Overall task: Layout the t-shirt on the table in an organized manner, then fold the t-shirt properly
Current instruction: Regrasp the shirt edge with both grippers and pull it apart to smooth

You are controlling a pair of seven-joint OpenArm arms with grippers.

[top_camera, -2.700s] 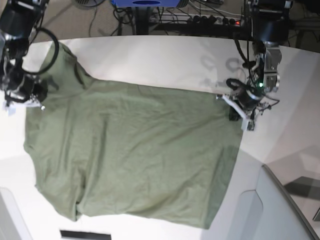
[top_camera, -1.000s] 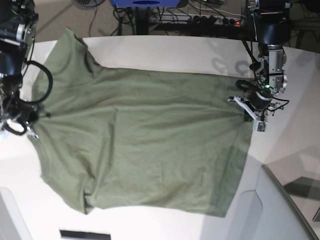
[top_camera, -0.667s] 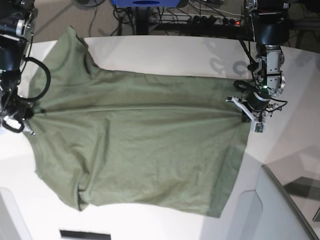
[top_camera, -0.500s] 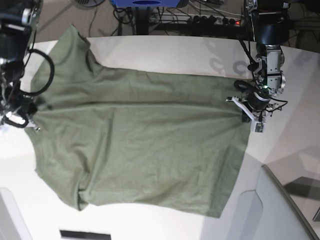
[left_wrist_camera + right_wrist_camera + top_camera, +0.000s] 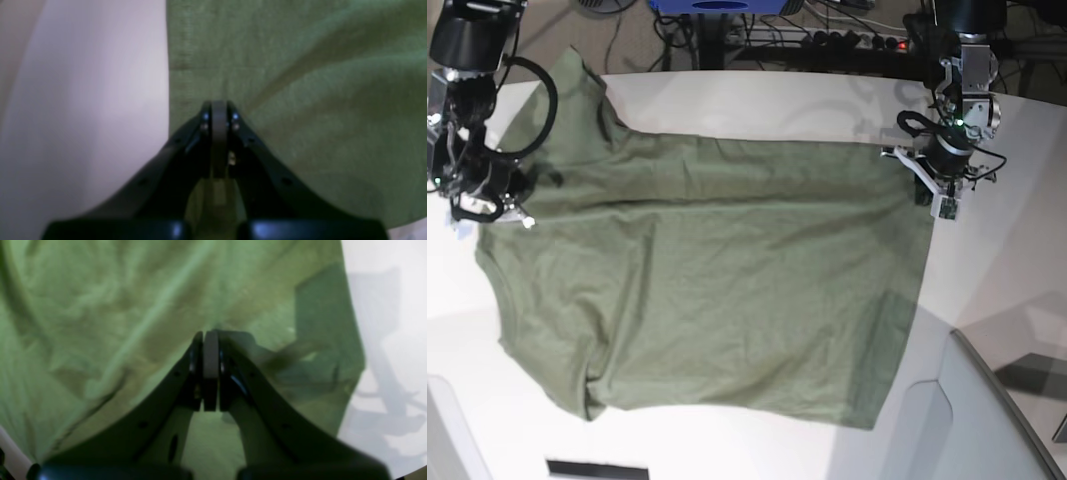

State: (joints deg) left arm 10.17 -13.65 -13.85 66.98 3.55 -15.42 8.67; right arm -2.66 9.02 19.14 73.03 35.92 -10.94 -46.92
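Olive-green t-shirt [image 5: 707, 280] spread nearly flat across the white table [image 5: 777, 105], seen from above in the base view. Its near edge lies close to the table's near edge, where one corner is bunched into a small fold at the near left; a light grey panel [image 5: 967, 420] occupies the near right corner. Midway back, the right gripper [image 5: 489, 205] at the table's left edge has its jaws fully closed on the cloth; its wrist view shows the fabric pinched between the fingertips [image 5: 210, 350]. Farther back, the left gripper [image 5: 930, 187] near the table's right edge is likewise clamped tight on the shirt's hem [image 5: 180, 50]. One sleeve [image 5: 577, 95] reaches the far left edge. Cables [image 5: 827, 35] lie beyond the table.
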